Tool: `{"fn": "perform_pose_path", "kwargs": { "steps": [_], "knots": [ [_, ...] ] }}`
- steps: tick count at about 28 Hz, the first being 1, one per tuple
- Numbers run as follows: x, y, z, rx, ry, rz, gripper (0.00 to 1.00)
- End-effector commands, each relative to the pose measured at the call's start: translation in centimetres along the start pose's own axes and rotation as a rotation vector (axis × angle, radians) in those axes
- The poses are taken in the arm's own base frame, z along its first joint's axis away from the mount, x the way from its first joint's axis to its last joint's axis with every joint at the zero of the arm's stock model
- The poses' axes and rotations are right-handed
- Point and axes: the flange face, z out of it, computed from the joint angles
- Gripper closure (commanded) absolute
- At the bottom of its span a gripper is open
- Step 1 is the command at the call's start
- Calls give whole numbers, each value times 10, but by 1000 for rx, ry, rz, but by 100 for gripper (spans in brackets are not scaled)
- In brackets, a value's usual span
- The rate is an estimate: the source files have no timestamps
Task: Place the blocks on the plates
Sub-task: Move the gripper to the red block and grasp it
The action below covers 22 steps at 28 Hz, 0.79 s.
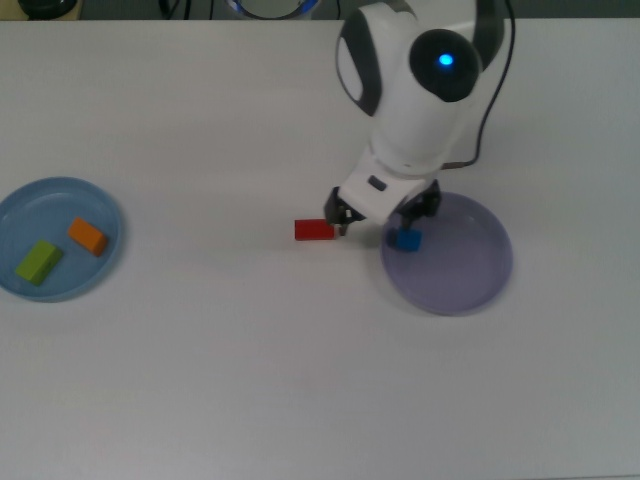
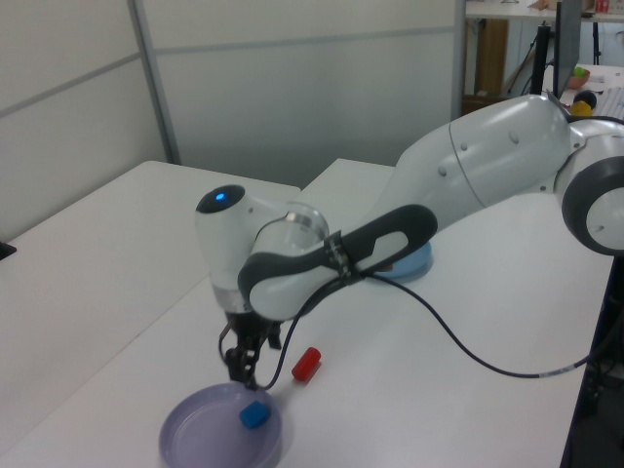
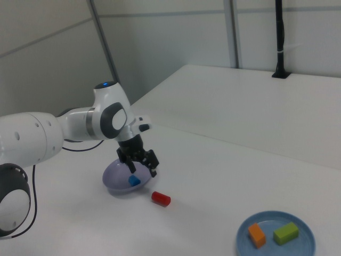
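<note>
- White worktop [image 1: 250,380] fills the top view; grey wall panels stand behind it in both side views.
- No brand, label or writing is readable anywhere.
- Pincer [image 1: 378,222] hangs empty with its fingers apart, between the red block [image 1: 314,230] and the blue block [image 1: 405,240].
- The blue block lies on the lavender plate [image 1: 470,280], near the rim at the top view's left.
- The red block lies on the bare worktop, just beside that plate.
- The lime-green block [image 1: 38,262] and orange block [image 1: 88,236] lie on the light blue plate [image 1: 20,205], well apart from the arm.
</note>
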Motion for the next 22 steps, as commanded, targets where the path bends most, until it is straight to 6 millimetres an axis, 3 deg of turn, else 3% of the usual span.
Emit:
{"fn": "perform_pose_path", "kwargs": {
  "steps": [1, 9, 22],
  "knots": [
    [-17, 48, -5, -11, -57, -101, 0],
    [-27, 64, 29, -3, -120, -227, 0],
    [-25, 66, 54, 5, -136, -216, 0]
  ]
}}
